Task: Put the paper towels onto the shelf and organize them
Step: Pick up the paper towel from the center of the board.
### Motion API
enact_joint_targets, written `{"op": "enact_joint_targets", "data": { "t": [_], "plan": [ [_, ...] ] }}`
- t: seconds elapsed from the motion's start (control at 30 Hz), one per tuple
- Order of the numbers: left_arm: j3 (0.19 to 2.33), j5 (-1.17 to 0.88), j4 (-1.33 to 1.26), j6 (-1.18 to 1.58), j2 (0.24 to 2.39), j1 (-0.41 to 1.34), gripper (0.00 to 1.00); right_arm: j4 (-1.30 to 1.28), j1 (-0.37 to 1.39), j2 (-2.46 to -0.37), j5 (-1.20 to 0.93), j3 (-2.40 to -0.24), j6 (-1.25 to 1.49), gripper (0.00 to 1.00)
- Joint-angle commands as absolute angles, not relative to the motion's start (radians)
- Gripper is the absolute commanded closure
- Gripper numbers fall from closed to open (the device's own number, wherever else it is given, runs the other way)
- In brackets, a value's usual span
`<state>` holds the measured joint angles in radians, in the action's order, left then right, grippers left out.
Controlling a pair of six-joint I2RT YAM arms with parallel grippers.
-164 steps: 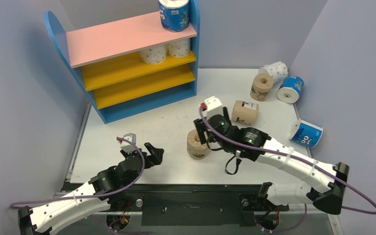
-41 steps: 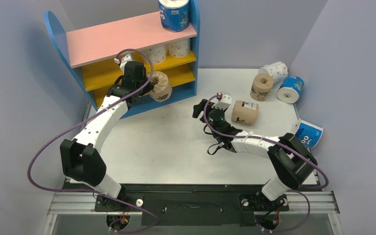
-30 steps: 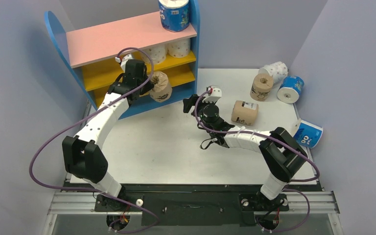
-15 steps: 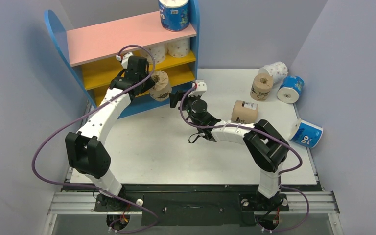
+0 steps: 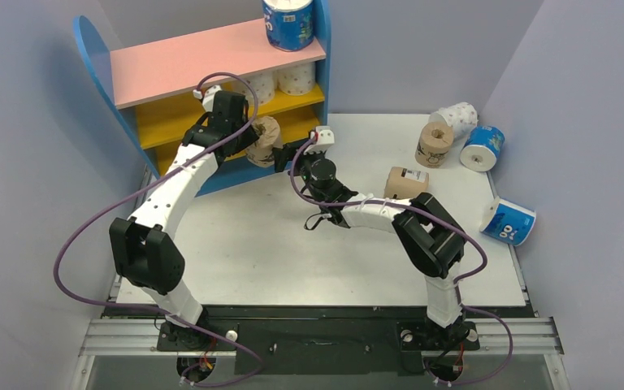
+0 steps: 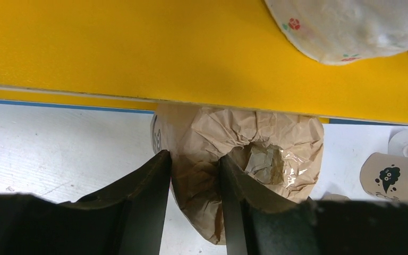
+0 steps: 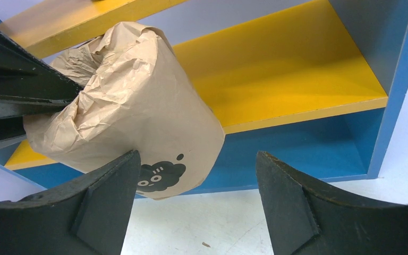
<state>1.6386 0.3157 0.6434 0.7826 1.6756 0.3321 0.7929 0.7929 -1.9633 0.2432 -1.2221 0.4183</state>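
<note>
Left pincer (image 6: 194, 159) pinches the tan roll (image 6: 276, 143) by its end before the shelf (image 5: 195, 65) — right pincer (image 7: 196, 156) stands wide beside it.

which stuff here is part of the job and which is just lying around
Job: blue-sided toy shelf with pink top; held tan crinkled-paper roll; three shelved towel rolls; five loose rolls.
Not job: white table; purple cables.
</note>
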Motion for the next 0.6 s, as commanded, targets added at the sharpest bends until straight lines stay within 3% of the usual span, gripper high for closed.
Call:
{"op": "enact_joint_targets", "data": {
  "t": [0.0,0.27,0.57],
  "plan": [
    [1.733,0.291,0.531,0.757,1.681,0.33,0.65,0.878,0.804,-1.964,0.182,-1.245,0.417,0.25],
    [1.761,0.285,0.54,0.744,1.693,0.33,0.64,0.983,0.804,-1.92,0.15,-1.114,0.416,0.25],
    [1.759,0.275,0.535,0.743,1.698,0.33,0.65,0.915,0.779,-1.947,0.048,-1.182,0.378,0.25]
  ]
}}
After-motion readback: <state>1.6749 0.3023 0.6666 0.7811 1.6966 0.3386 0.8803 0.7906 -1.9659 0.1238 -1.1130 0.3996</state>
